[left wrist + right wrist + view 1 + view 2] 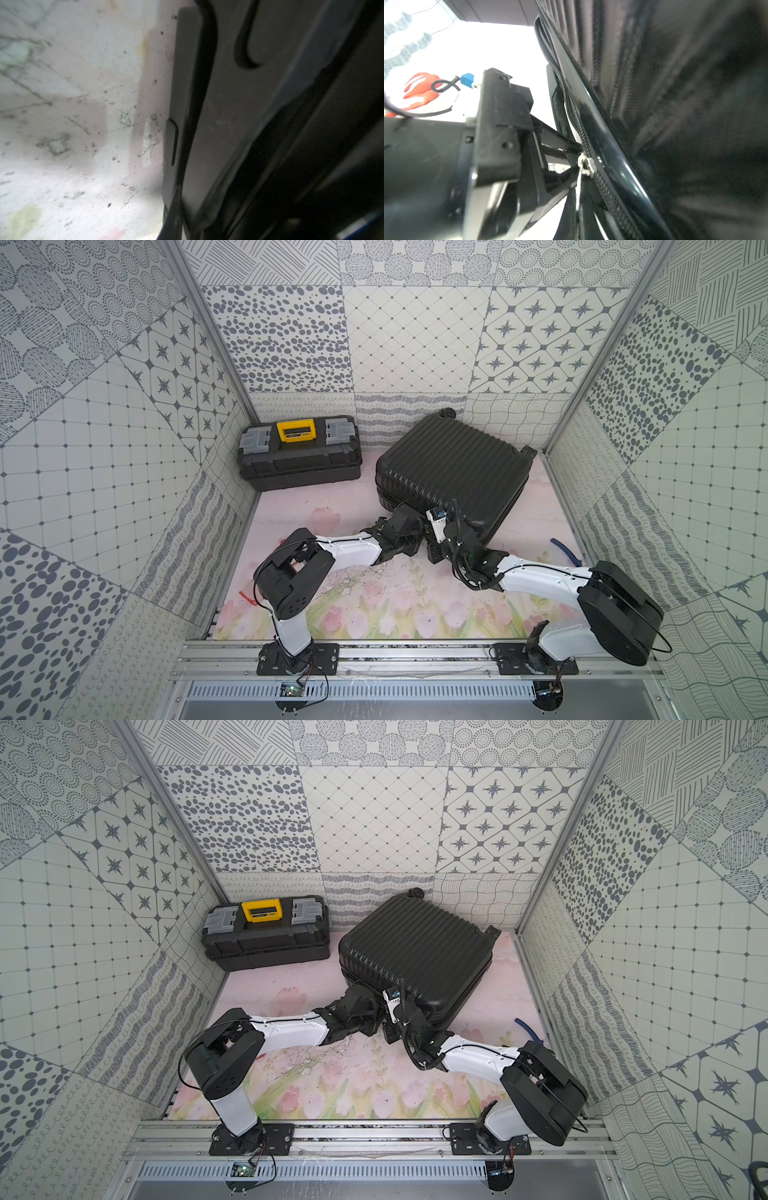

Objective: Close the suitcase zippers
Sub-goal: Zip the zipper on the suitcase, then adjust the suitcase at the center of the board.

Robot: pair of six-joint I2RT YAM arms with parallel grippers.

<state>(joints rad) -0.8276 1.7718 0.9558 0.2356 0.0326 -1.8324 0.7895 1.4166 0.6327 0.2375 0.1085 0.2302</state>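
The black ribbed suitcase (pixel 453 472) lies flat at the back right with its lid down, seen in both top views. Both grippers meet at its near side. In the right wrist view the zipper track (pixel 604 187) runs along the seam, with a silver slider (pixel 586 164) on it. Its thin silver pull (pixel 578 185) hangs into my right gripper (pixel 578 201), which is shut on it. My left gripper (pixel 409 526) is shut with its fingers (pixel 560 146) reaching the seam just beside the slider. Whether it holds anything is hidden. The left wrist view shows only the blurred dark suitcase side (pixel 239 116) and the pale table top.
A black toolbox (pixel 299 454) with a yellow handle stands at the back left. A blue-handled tool (pixel 563 551) lies by the right wall and a small red item (pixel 245 595) by the left wall. Patterned walls close in three sides.
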